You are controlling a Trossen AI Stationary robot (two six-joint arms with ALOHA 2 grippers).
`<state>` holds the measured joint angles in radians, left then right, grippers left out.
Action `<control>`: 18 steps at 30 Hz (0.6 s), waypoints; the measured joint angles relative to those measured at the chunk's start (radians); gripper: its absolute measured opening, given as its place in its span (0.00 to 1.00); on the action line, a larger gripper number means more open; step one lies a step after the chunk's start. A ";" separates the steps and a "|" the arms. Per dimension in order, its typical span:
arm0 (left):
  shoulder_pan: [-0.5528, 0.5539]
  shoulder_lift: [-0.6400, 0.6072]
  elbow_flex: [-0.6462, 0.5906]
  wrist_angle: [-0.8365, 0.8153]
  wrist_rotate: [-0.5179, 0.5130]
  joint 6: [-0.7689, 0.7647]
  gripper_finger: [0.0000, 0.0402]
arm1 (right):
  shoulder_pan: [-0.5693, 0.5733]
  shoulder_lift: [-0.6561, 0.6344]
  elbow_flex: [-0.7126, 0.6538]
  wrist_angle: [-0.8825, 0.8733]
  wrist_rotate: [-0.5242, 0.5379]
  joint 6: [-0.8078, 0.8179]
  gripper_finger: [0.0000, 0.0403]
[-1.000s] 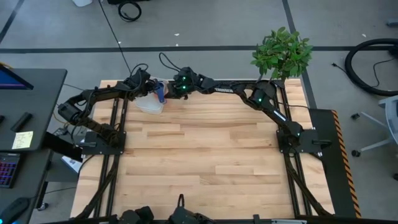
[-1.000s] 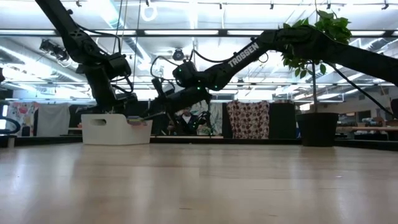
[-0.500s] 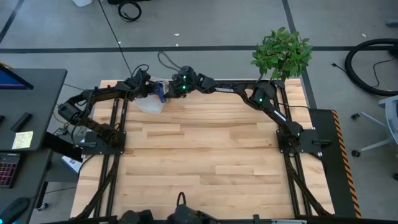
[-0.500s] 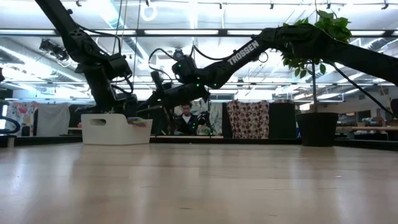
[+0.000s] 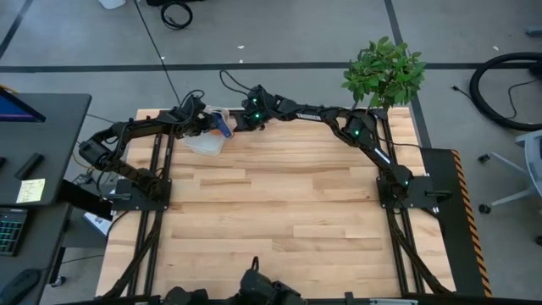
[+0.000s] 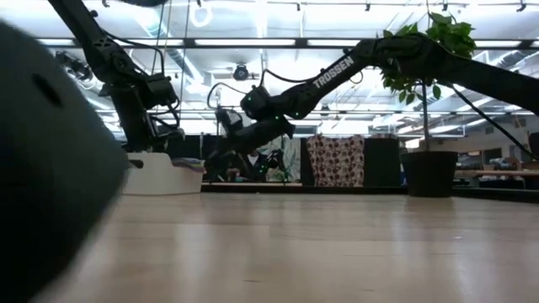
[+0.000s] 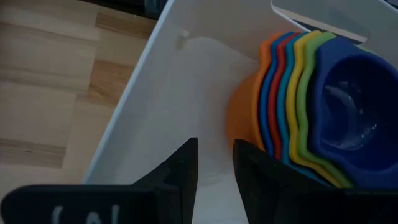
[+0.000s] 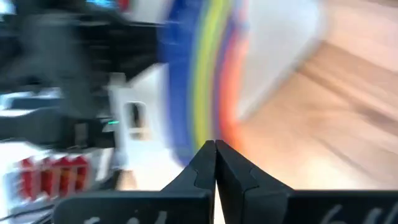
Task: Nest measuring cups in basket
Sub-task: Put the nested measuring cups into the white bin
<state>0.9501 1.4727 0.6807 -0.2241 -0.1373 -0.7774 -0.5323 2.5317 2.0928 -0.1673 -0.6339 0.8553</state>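
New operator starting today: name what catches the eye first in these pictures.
The nested stack of measuring cups, dark blue innermost and orange outermost, sits inside the white basket at the table's far left corner. Both grippers meet there: the left gripper at the basket, the right gripper shut and empty beside it.

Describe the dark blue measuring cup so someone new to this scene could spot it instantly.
Find the white basket at the table's far left corner, under the left tool. Inside lies a nested stack of measuring cups on its side. The dark blue cup is the innermost one, bowl showing, ringed by green and yellow rims.
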 joint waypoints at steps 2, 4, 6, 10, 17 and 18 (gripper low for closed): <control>0.000 0.000 0.000 -0.001 0.000 0.000 0.27 | 0.002 0.001 -0.001 -0.036 0.035 -0.003 0.03; 0.000 0.000 0.000 -0.001 0.000 0.000 0.27 | 0.010 0.002 -0.001 -0.045 0.079 -0.003 0.03; 0.000 0.000 0.000 -0.001 0.000 0.000 0.27 | 0.021 0.002 0.000 -0.063 0.120 -0.004 0.03; 0.000 0.000 0.000 -0.002 -0.001 -0.003 0.27 | 0.032 0.002 0.000 -0.075 0.148 -0.019 0.03; 0.000 0.000 -0.001 0.005 -0.013 -0.005 0.27 | 0.025 0.003 0.000 -0.036 0.070 -0.009 0.03; 0.001 0.000 -0.001 0.008 -0.016 -0.006 0.27 | 0.027 0.003 0.000 -0.017 0.047 0.004 0.03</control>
<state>0.9507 1.4727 0.6796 -0.2158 -0.1532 -0.7830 -0.5052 2.5343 2.0926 -0.1846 -0.5867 0.8598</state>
